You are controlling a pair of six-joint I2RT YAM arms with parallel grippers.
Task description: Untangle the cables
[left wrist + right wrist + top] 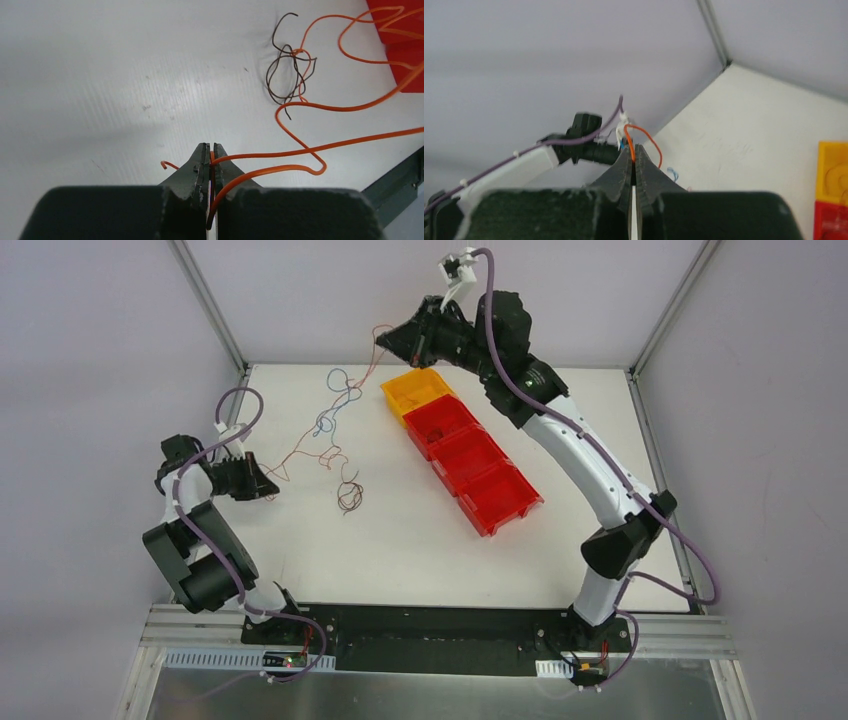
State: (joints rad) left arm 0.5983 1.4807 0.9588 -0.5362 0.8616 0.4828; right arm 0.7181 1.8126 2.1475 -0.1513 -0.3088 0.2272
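Pinching an orange cable (310, 149), the left hand (210, 152) is clamped tight, its wrist view shows. The right hand (634, 155) likewise grips orange cable; only overhead shows them well apart.

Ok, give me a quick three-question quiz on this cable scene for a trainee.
1. True or false: the left gripper is shut on a thin orange wire.
2. Where does the yellow plastic bin sit in the row with the red plastic bins? A: far end. B: near end. C: middle.
3. Short answer: what is the right gripper pinching?

Key: 1 true; 2 A; 3 a thin orange wire.
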